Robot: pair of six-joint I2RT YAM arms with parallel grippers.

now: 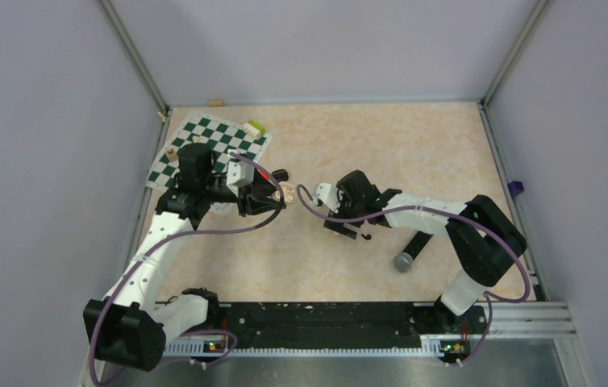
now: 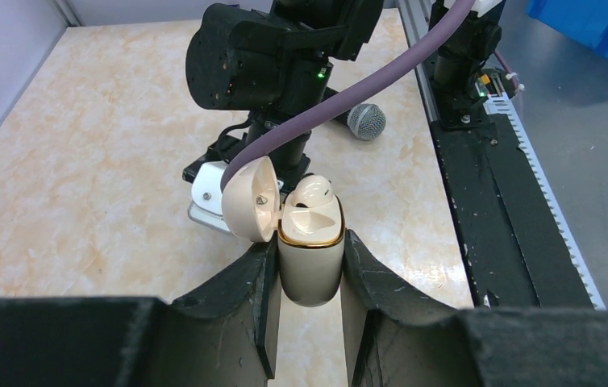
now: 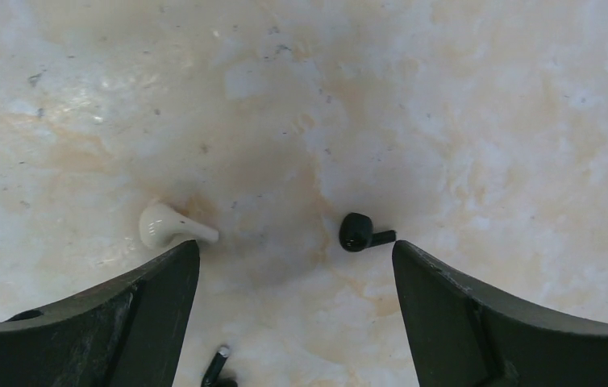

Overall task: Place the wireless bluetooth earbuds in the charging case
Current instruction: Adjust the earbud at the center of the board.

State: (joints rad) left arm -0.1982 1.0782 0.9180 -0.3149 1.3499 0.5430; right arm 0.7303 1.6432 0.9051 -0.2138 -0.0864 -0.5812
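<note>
My left gripper [image 2: 310, 251] is shut on a cream-white charging case [image 2: 310, 270] with a gold rim and holds it upright above the table. Its lid [image 2: 250, 200] is open and a white earbud [image 2: 314, 192] sits in one slot. In the top view this case [image 1: 288, 192] is at mid-table, with a small black rounded case [image 1: 279, 174] just behind it. My right gripper [image 3: 297, 246] is open, pointing down just above the table. A black earbud [image 3: 357, 232] lies near its right finger, a white earbud [image 3: 164, 226] by its left finger, and another black earbud [image 3: 216, 369] at the bottom edge.
A black microphone with a grey head [image 1: 410, 254] lies right of centre near the right arm. A green-and-white chessboard [image 1: 204, 149] with a yellow-green block [image 1: 254, 126] is at the back left. The black rail [image 1: 317, 318] runs along the near edge.
</note>
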